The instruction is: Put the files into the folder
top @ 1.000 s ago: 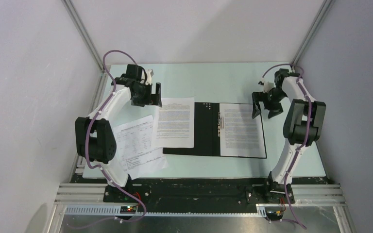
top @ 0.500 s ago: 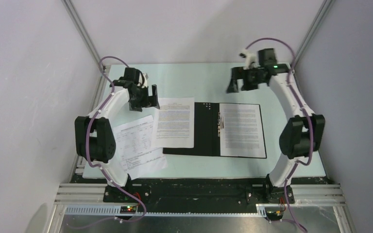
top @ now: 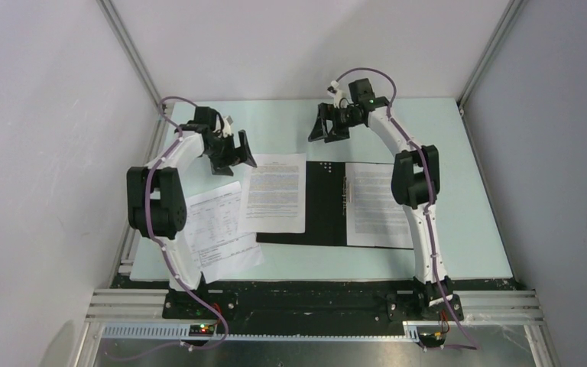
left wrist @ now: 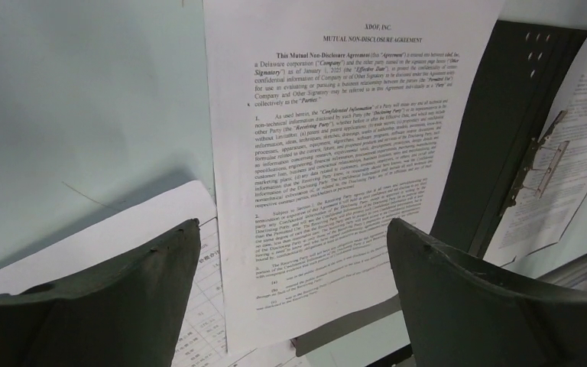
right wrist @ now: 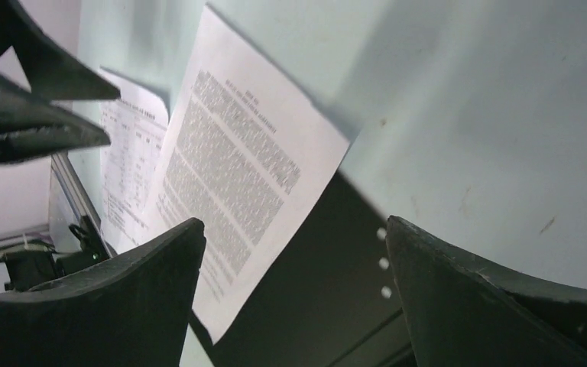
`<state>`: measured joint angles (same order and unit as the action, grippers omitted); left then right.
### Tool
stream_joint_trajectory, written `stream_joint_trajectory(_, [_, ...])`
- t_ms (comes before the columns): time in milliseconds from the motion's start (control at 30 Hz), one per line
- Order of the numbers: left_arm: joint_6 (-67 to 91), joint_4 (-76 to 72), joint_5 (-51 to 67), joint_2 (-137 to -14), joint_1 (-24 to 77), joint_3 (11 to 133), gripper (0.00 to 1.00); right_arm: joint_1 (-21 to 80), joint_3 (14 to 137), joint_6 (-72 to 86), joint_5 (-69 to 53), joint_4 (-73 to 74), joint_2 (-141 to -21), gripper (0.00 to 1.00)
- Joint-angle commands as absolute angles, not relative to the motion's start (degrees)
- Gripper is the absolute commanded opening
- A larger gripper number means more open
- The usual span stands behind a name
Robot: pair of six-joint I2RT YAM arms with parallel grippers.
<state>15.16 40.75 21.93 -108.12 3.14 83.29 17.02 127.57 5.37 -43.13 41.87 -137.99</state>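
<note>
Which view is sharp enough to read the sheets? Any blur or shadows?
Left wrist: non-disclosure sheet sharp, heading legible; pincer fingers dark and soft. Right wrist: tilted, same sheet's print smeared, unreadable. Top external: even light, soft shadows on the table, print too small to read.

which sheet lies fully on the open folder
The rightmost sheet, beside the clip; the middle sheet overhangs the folder's left edge, the tilted sheet lies off it.
</note>
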Motion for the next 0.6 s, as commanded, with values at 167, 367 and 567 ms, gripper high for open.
stream_joint_trajectory(167, [18.10,39.25,25.51,-105.64,3.11,77.83,0.95,19.27,136.37,13.37,-46.38,33.67,-149.00,0.89])
stream_joint_trajectory(367, [18.57,39.28,26.37,-106.71,3.09,76.12,0.96,20.50,137.67,14.16,-47.60,32.70,-152.39,0.86])
stream_joint_trajectory(567, [17.69,39.08,25.62,-109.88,3.08,76.42,0.95,21.27,135.89,15.67,-52.06,31.12,-154.08,0.76])
